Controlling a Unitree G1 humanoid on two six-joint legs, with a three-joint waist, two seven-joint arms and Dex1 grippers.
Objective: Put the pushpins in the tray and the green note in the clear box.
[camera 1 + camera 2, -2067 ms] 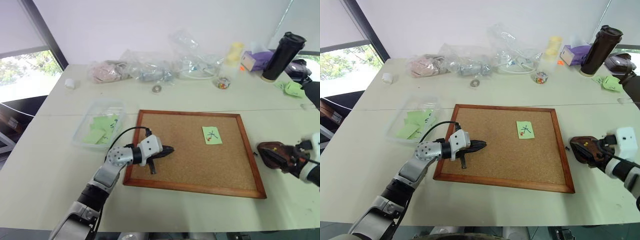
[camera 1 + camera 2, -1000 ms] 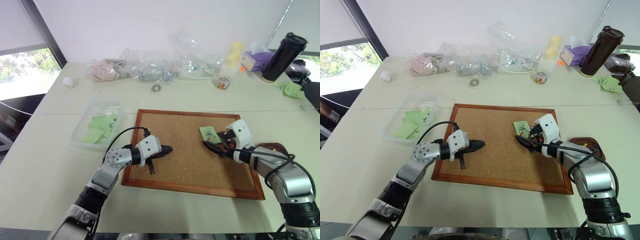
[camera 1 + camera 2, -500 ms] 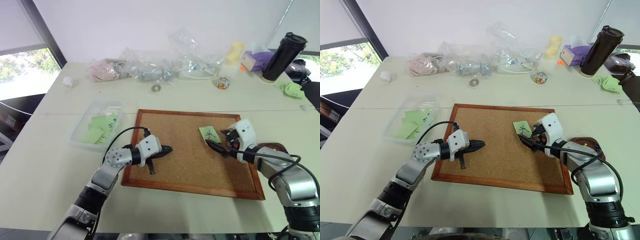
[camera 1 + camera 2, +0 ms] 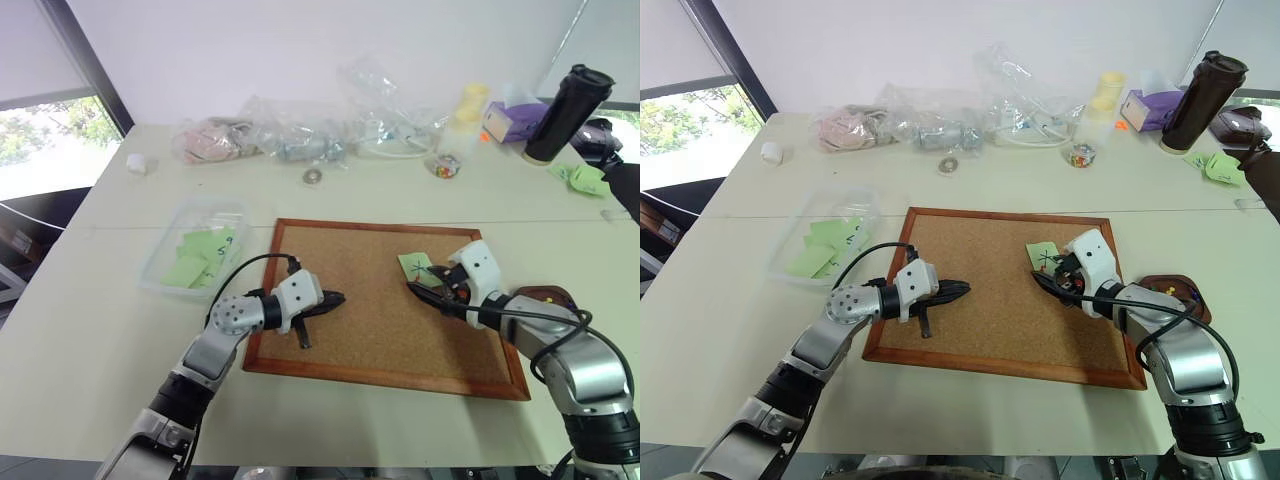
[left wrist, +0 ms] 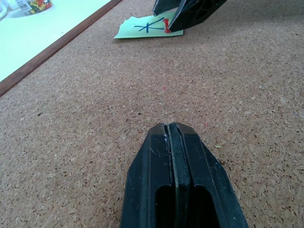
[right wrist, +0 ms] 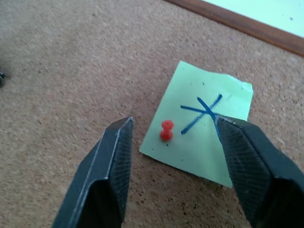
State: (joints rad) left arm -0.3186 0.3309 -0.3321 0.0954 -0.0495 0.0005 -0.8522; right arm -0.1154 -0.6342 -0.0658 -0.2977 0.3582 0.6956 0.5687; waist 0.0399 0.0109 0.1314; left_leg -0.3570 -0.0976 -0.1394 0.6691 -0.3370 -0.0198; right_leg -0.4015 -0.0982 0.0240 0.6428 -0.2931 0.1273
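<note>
The right gripper [image 6: 171, 137] hangs low over the cork board [image 4: 360, 330] with its two black fingers [image 6: 111, 156] spread apart, holding nothing. In the right wrist view the fingers straddle a red pushpin [image 6: 166, 130] that stands stuck through the green note [image 6: 202, 126]; one finger sits just off the note's edge over bare cork, the other overlaps the note's far side near the blue pen cross. Neither finger touches the pin. The note lies flat on the right half of the board, near its upper frame.

The left gripper [image 4: 335, 299] rests over the left part of the board, its fingers pressed tightly together and empty, the tips pointing across the cork toward the note.

The tray [image 4: 548, 297], a small dark reddish-brown dish, sits on the table just outside the board's right frame, partly behind the right arm; small specks of red and yellow show inside it, too small to identify.

The clear box [image 4: 196, 246] sits on the table left of the board and holds several light green paper notes.

A small clear jar of multicoloured pins [image 4: 446, 166] stands near the table's far edge.
</note>
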